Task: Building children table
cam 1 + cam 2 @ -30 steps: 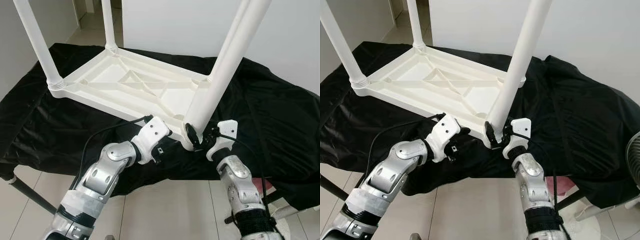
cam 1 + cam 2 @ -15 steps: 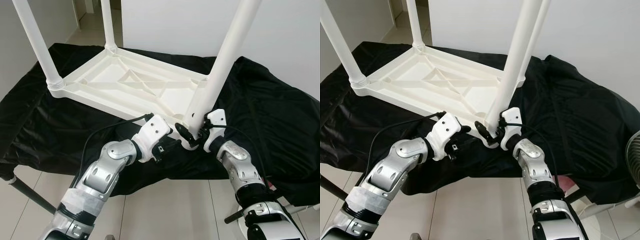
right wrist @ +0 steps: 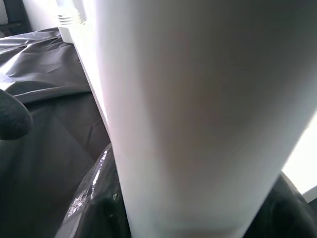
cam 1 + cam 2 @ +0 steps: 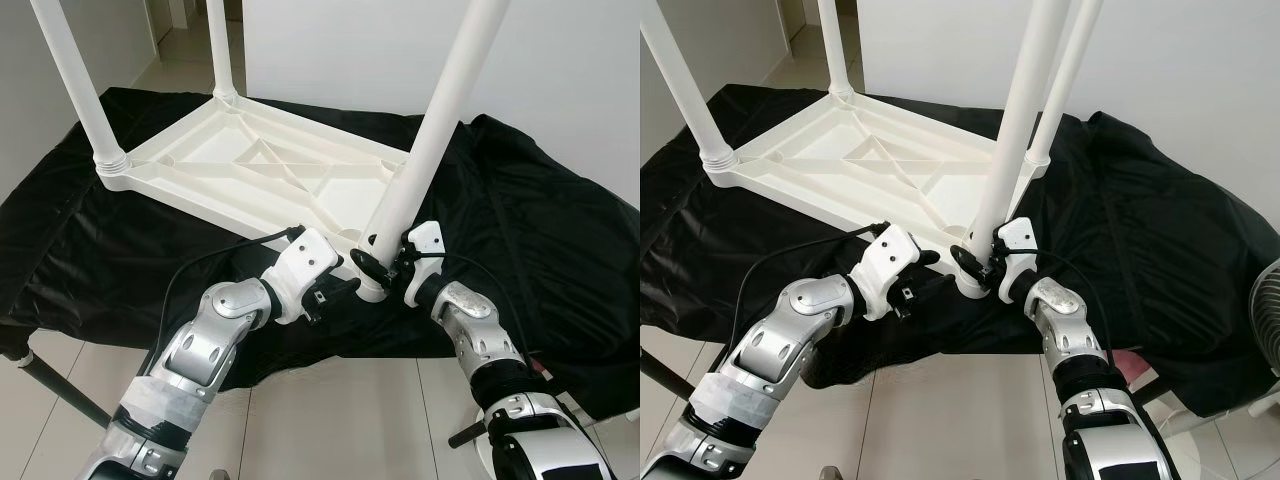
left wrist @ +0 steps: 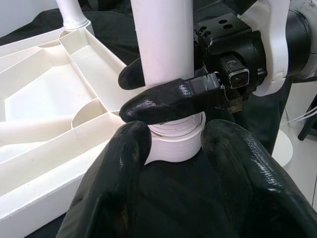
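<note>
A white plastic table (image 4: 250, 165) lies upside down on a black cloth (image 4: 560, 230). Three legs stand in it: front left (image 4: 80, 90), back left (image 4: 222, 50) and back right (image 4: 1065, 90). The fourth leg (image 4: 425, 150) rises a little tilted from the near right corner socket (image 5: 176, 144). My right gripper (image 4: 378, 262) is shut on this leg just above its foot; one of its fingers (image 5: 163, 101) crosses the leg (image 5: 161, 39). My left gripper (image 4: 345, 285) is open, its fingertips (image 5: 121, 163) either side of the socket collar.
The cloth drapes over a low surface whose near edge is just under my arms. Pale tiled floor (image 4: 330, 420) lies below. A black bar (image 4: 50, 385) sticks out at the lower left, a fan (image 4: 1270, 310) stands at the far right, and a white wall is behind.
My right gripper has turned about the leg's foot at the corner socket, and the leg now stands more upright. The left gripper has hardly moved.
</note>
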